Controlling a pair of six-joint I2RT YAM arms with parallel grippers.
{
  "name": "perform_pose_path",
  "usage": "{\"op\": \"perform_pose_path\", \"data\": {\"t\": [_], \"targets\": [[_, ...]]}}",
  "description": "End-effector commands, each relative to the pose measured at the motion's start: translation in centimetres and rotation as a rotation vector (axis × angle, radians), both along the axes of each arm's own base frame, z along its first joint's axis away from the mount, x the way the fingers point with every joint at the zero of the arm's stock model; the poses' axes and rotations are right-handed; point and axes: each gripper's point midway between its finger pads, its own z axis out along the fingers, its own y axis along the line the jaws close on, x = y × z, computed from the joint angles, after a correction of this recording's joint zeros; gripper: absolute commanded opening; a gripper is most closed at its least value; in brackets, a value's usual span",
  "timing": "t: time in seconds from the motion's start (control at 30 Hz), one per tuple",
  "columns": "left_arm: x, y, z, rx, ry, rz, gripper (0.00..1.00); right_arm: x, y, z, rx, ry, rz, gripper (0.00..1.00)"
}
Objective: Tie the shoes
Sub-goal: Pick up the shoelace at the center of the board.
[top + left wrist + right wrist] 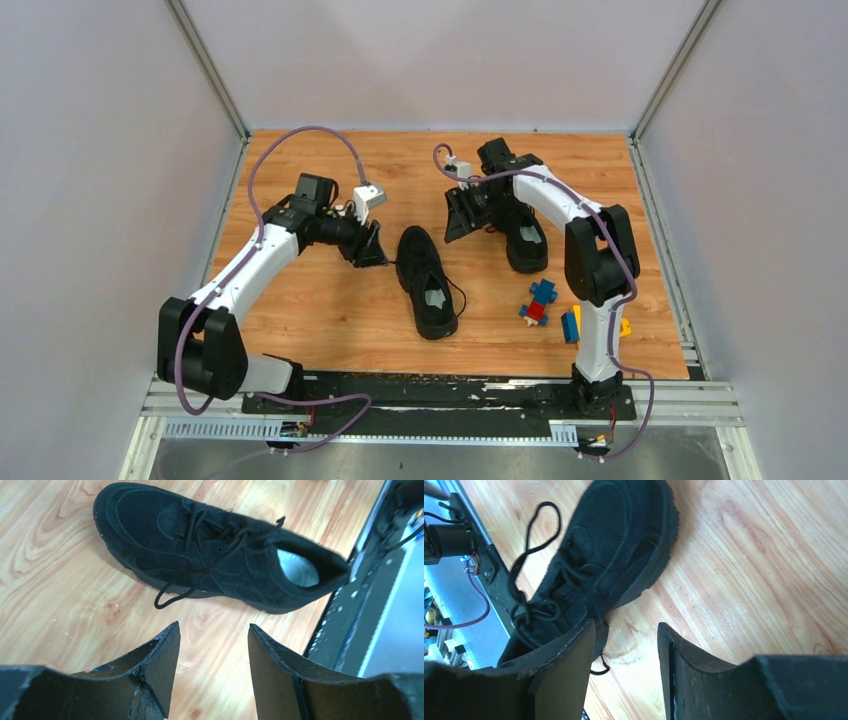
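**Top view.** The left tool [372, 248] sits well above the tabletop [330, 310], just left of the centre shoe [428, 282]. That shoe lies toe away from the arm bases, its pale insole showing. The right tool [462, 215] is near that shoe's toe, on its right. The second shoe [527, 245] lies partly under the right arm. Toy blocks [540, 302] lie nearer the bases, just left of that arm.

**Left wrist view.** The left tool's jaws stand apart, with only bare wood between them. The centre shoe lies across the frame ahead, and a loose lace end [172, 596] trails on the tabletop towards the tool.

**Right wrist view.** The right tool's jaws are parted and empty. A black shoe [619, 545] lies ahead and to the left, its rear part hidden behind one finger [566, 675]. Whether they touch cannot be told. A lace loop [527, 537] lies beside this shoe.
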Motion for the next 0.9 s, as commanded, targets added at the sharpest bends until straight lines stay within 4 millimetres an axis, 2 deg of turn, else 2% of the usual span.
{"op": "perform_pose_path", "data": {"t": [0.0,0.13,0.33,0.47,0.57,0.63,0.67,0.73,0.77,0.8,0.87], "targets": [[0.2,0.6,-2.2,0.074,-0.224,-0.237,0.6,-0.6,0.6,3.7,0.076,-0.088,0.055,0.5],[1.6,0.4,-3.8,0.106,-0.329,-0.347,0.61,-1.0,0.5,3.7,0.073,-0.084,0.062,0.5],[3.2,-0.5,-6.0,0.128,-0.331,-0.41,0.59,-1.3,0.7,3.8,0.081,-0.082,0.071,0.51],[2.9,-2.0,-7.3,0.135,-0.332,-0.457,0.59,-1.3,0.9,3.7,0.088,-0.07,0.072,0.51],[3.6,-2.1,-8.4,0.199,-0.354,-0.459,0.53,-1.4,1.0,3.6,0.096,-0.06,0.073,0.51],[4.3,-2.3,-8.2,0.208,-0.368,-0.443,0.39,-1.5,1.0,3.6,0.099,-0.054,0.073,0.51],[4.1,-2.2,-8.2,0.213,-0.355,-0.448,0.25,-1.6,1.0,3.5,0.098,-0.049,0.073,0.51],[4.1,-2.2,-7.1,0.214,-0.351,-0.456,0.09,-1.7,1.0,3.6,0.1,-0.05,0.073,0.5],[4.5,-2.5,-5.9,0.202,-0.371,-0.457,0.05,-1.8,1.0,3.6,0.102,-0.049,0.075,0.5],[4.1,-2.5,-5.0,0.194,-0.364,-0.461,0.01,-2.0,0.9,3.5,0.102,-0.046,0.075,0.5],[4.1,-3.2,-2.6,0.147,-0.369,-0.458,0.0,-2.1,0.9,3.4,0.102,-0.042,0.074,0.5]]}}
